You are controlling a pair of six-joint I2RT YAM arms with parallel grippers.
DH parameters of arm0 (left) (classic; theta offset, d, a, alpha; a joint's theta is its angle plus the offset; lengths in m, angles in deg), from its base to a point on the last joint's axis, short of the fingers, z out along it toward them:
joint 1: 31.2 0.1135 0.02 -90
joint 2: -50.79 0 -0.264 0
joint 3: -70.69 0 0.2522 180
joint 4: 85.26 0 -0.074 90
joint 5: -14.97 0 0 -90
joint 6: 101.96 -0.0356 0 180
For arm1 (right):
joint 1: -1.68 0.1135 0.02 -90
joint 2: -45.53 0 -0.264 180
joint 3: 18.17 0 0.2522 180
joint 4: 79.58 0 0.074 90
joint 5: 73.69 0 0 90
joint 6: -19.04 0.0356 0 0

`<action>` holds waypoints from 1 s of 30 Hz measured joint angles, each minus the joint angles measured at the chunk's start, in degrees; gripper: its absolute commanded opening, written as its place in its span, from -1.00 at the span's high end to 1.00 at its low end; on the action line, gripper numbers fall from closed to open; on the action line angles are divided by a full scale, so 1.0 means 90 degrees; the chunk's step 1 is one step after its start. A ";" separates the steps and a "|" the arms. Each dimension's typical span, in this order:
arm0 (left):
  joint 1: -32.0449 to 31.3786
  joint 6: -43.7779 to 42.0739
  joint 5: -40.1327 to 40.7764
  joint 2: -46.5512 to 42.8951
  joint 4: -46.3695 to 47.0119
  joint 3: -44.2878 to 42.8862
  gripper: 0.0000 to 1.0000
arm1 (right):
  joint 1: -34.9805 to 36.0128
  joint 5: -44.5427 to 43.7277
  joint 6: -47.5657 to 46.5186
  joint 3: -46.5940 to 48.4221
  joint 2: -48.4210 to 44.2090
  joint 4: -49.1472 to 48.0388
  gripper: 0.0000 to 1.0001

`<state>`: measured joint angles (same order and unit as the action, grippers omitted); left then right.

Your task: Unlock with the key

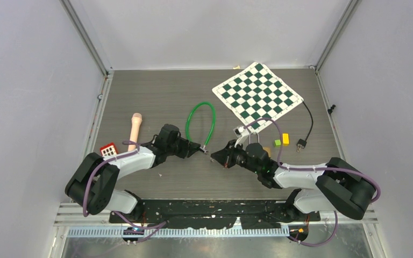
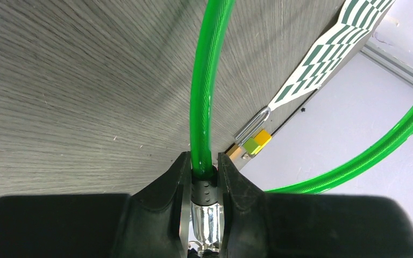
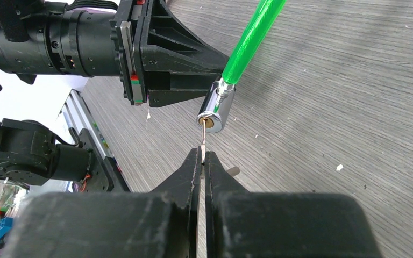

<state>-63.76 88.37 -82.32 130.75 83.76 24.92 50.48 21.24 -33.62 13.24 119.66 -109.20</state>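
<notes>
Green cable lock (image 2: pixel 201 80) sits clamped in left gripper (image 2: pixel 203 167); right gripper (image 3: pixel 203 157) pinches the key (image 3: pixel 203 140), tip at the keyhole (image 3: pixel 208 123) ahead.

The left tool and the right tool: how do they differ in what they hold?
The left tool clamps the green cable lock next to its metal cylinder; the right tool pinches a thin key. The left tool's jaws stand apart around the cable; the right tool's are almost together. Both grip something.

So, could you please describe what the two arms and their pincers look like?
The left arm and right arm are white shells with black joints, each trailing a purple cable. The left pincer and right pincer are black and tapering.
</notes>
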 measured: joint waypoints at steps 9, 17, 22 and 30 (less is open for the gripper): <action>-0.0002 0.0000 0.0095 0.0000 -0.0002 0.0000 1.00 | 0.0061 -0.0221 0.0002 0.0029 0.0053 0.0078 0.90; -0.0119 0.0017 0.0384 0.0000 -0.0053 0.0002 1.00 | 0.0170 -0.0588 0.0063 0.0340 -0.0053 0.0889 0.90; -0.0197 0.0022 0.0512 0.0000 -0.0053 0.0002 1.00 | 0.0177 -0.0585 0.0231 0.0364 -0.0049 0.0959 0.90; -0.0333 0.0017 0.0748 -0.0002 -0.0051 0.0002 1.00 | 0.0158 -0.0498 0.0444 0.0503 0.0034 0.1090 0.90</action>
<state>-66.75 88.53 -75.59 130.73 83.31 24.94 51.90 16.76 -29.62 17.77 119.97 -99.38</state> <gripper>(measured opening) 0.200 0.069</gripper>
